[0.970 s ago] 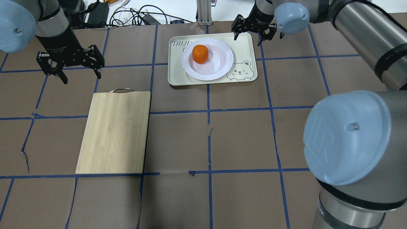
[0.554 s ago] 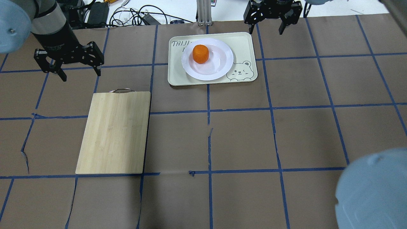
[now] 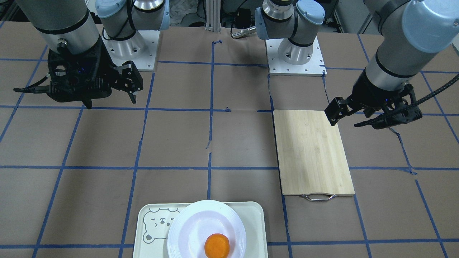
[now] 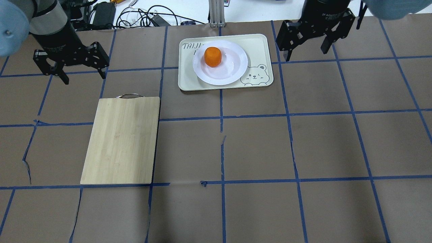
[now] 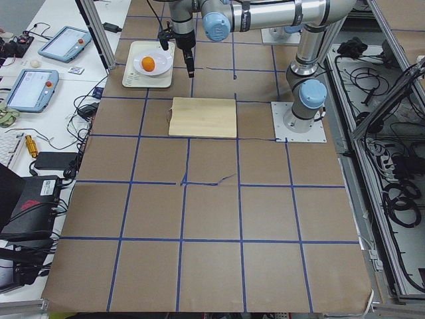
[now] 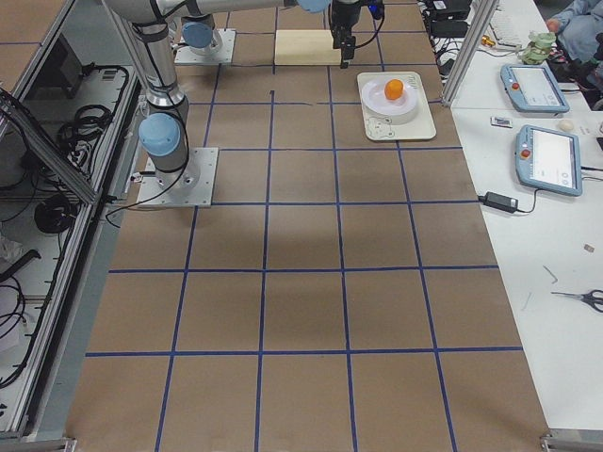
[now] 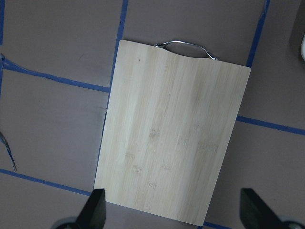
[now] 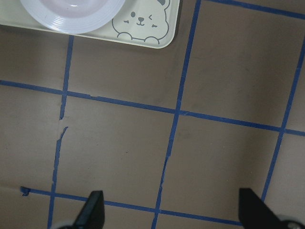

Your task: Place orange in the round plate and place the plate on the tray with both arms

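Observation:
The orange (image 4: 213, 56) sits on the far left part of the round white plate (image 4: 233, 65). The plate rests on the pale tray (image 4: 260, 44) with the bear face, at the far middle of the table. My right gripper (image 4: 306, 54) hangs open and empty just right of the tray, above the table. In the right wrist view only the plate's rim (image 8: 71, 14) and the tray's bear corner (image 8: 157, 33) show. My left gripper (image 4: 84, 78) is open and empty at the far left, beyond the cutting board and well apart from the tray.
A wooden cutting board (image 4: 121, 140) with a metal handle lies left of centre, below the left gripper in the left wrist view. Cables and devices lie beyond the table's far edge. Blue tape lines grid the brown table.
The right gripper has left the tray's far right corner and now hangs higher, to the tray's right; its arm has swung out of the foreground. The left gripper has risen slightly. Orange, plate and tray have not moved.

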`<action>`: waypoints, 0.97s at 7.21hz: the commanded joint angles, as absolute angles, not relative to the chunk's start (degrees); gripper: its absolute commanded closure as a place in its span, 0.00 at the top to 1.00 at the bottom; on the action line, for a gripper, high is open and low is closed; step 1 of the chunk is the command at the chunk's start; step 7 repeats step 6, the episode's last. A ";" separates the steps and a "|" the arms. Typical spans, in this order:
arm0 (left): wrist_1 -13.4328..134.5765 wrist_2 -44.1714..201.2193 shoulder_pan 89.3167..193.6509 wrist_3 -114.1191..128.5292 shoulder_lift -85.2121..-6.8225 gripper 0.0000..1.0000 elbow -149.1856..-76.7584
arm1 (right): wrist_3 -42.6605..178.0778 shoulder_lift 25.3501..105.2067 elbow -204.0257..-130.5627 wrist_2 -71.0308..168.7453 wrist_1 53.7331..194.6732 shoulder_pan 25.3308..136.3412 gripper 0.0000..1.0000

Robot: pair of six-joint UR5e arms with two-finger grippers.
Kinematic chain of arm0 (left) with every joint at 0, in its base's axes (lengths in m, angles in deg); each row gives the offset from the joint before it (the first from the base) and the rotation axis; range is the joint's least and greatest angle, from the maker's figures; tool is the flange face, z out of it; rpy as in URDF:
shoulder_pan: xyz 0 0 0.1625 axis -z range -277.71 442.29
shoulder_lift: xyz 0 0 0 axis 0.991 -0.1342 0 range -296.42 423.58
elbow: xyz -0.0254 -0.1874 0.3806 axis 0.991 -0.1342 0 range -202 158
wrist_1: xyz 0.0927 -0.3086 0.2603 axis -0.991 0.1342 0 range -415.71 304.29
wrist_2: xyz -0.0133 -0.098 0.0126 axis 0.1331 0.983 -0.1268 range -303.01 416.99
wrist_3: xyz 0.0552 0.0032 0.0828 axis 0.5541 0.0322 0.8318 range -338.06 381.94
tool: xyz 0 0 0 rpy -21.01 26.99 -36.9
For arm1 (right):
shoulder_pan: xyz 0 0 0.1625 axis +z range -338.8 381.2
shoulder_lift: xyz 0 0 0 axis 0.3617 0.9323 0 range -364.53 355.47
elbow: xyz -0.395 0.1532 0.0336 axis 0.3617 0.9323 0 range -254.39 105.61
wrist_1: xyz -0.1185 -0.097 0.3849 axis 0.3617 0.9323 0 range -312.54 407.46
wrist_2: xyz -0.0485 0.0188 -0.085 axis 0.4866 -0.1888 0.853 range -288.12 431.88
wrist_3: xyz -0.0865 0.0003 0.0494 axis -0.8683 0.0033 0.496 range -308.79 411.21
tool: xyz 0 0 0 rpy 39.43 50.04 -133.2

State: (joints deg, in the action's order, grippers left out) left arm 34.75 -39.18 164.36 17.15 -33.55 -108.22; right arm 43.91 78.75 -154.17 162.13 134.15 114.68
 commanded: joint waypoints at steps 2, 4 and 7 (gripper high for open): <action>34.73 -39.34 164.38 17.19 -33.45 1.00 -108.31 | 43.65 80.29 -157.35 162.32 136.49 114.55 1.00; 34.82 -39.51 164.38 17.19 -33.37 1.00 -108.40 | 43.66 80.11 -157.53 162.58 141.12 114.46 1.00; 34.82 -39.51 164.38 17.19 -33.37 1.00 -108.40 | 43.91 80.20 -158.14 162.58 141.15 114.28 1.00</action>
